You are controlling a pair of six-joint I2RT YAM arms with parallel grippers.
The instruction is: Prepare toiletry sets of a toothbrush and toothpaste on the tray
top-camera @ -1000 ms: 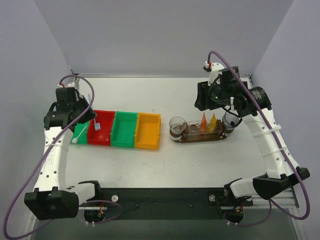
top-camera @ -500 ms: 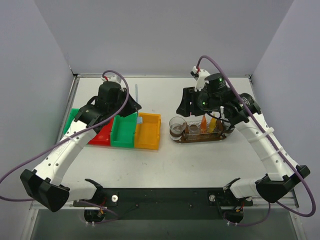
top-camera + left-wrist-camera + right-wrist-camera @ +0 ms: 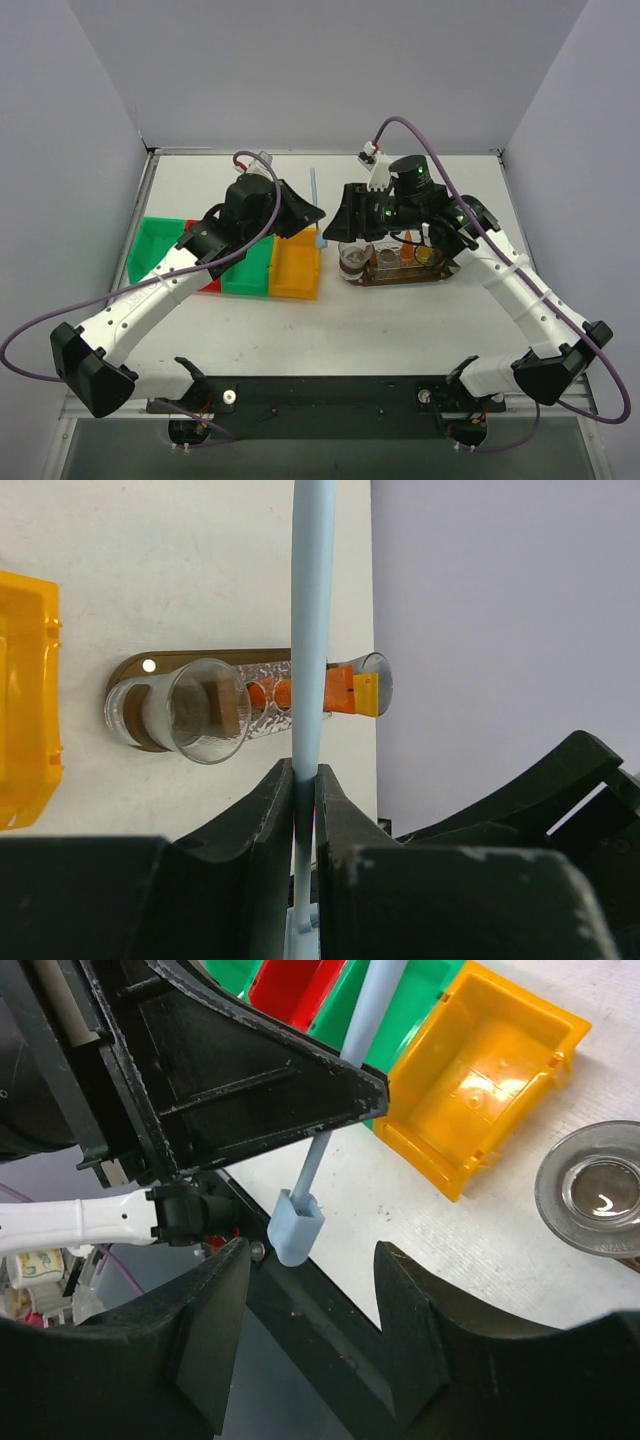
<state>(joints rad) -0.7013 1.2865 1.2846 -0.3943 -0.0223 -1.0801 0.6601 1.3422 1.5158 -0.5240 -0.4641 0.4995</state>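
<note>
The left gripper (image 3: pixel 305 780) pinches the thin pale-blue plastic toothbrush (image 3: pixel 312 630) tight near one end, at 9 o'clock of the long dark-brown wooden tray (image 3: pixel 400 279), while the right gripper (image 3: pixel 310 1252) gapes empty beside the brush head, so a mistimed handover or arm contact could likely knock the brush loose.

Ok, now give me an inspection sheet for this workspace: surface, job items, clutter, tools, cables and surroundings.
Surface: white table, both arms bolted at its near edge.
Job's things: pale blue toothbrush held in the air; wooden tray carrying one orange and one yellow tube and glass cups.
Clutter: the row of plastic bins, and some containers off the table.
Tools: left tool shut on the toothbrush; right tool open, its fingers either side of the toothbrush's blocky end.
Cables: purple cables loop off both arms.
Surroundings: plain grey walls on three sides.
</note>
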